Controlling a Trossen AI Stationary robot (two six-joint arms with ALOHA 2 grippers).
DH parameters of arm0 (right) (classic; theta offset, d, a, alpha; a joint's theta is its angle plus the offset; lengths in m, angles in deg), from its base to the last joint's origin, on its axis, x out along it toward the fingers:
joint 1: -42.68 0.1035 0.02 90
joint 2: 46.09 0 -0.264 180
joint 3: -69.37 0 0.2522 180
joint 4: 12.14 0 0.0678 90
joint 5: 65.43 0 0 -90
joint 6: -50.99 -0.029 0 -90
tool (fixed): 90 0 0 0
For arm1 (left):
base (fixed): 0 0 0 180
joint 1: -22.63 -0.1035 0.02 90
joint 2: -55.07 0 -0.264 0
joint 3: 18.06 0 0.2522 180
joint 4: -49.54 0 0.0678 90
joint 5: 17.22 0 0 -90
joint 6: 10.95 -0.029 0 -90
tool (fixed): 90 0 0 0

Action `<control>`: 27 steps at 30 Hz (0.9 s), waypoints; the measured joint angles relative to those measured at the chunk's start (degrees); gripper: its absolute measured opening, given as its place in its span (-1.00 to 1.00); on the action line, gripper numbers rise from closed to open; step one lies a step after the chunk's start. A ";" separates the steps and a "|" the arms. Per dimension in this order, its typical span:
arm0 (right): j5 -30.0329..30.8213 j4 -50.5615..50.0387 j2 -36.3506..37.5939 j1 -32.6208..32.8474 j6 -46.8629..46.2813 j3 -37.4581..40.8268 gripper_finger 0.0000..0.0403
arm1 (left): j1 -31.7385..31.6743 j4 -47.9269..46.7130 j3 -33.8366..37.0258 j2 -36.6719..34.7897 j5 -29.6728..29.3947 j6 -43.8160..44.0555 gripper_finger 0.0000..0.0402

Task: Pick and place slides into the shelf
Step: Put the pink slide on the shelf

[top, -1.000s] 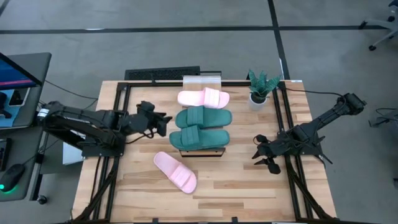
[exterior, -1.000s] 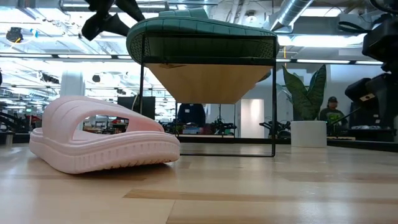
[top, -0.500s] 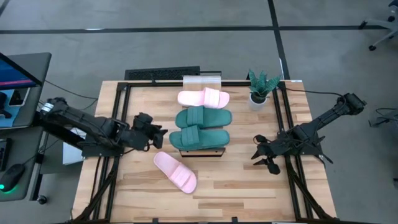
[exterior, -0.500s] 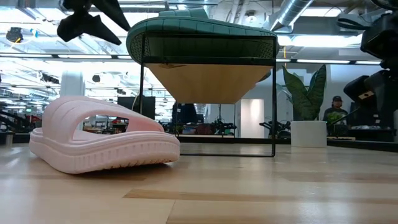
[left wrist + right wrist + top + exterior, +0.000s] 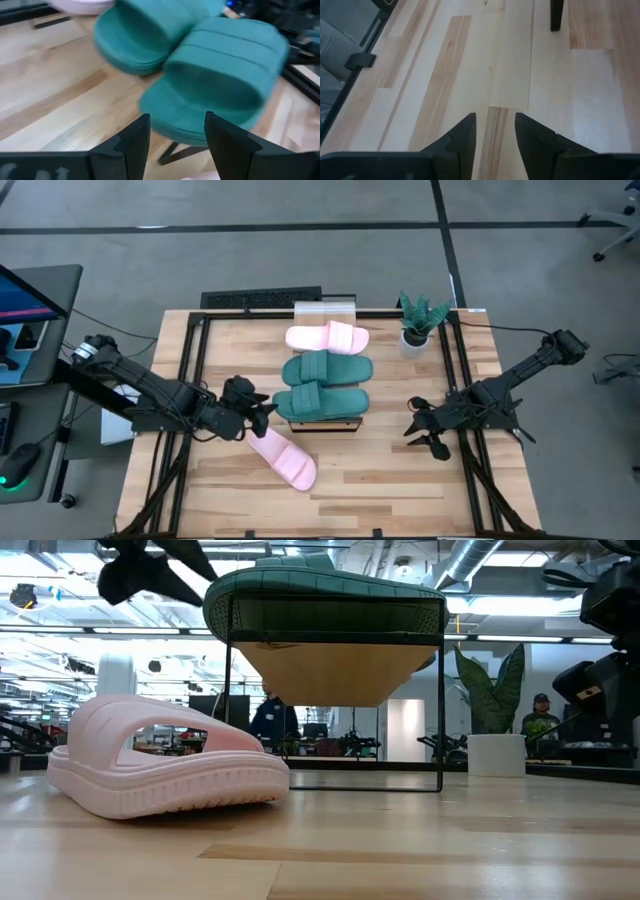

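Currently left gripper (image 5: 262, 415) hovers over heel end of loose pink slide (image 5: 283, 457) on the table (image 5: 380, 480), fingers apart, empty. Two teal slides (image 5: 322, 385) and second pink slide (image 5: 328, 337) lie on the shelf (image 5: 340, 423). Right gripper (image 5: 418, 427) parked near the table's right edge, well apart, fingers apart, empty. Potted plant (image 5: 418, 322) at far right corner

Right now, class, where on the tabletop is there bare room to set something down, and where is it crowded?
Free: the wood between shelf and right gripper, and the front strip below the pink slide. Crowded: around the left gripper, between shelf and slide.
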 joint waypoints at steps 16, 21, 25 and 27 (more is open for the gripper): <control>0.02 0.07 0.00 0.00 -2.56 0.00 -0.36 | 0.36 18.92 10.57 -1.62 9.09 -10.15 -0.12; 0.02 0.14 0.00 0.00 -2.70 -0.01 -0.36 | 0.34 34.24 18.40 -3.43 10.09 -12.06 -0.12; 0.02 0.39 0.00 0.00 -3.48 -0.01 -0.36 | 0.34 37.45 22.12 -4.19 11.01 -10.32 -0.12; 0.02 0.39 0.00 0.00 -4.72 0.00 -0.36 | 0.32 38.26 23.40 -4.09 12.71 -8.42 -0.12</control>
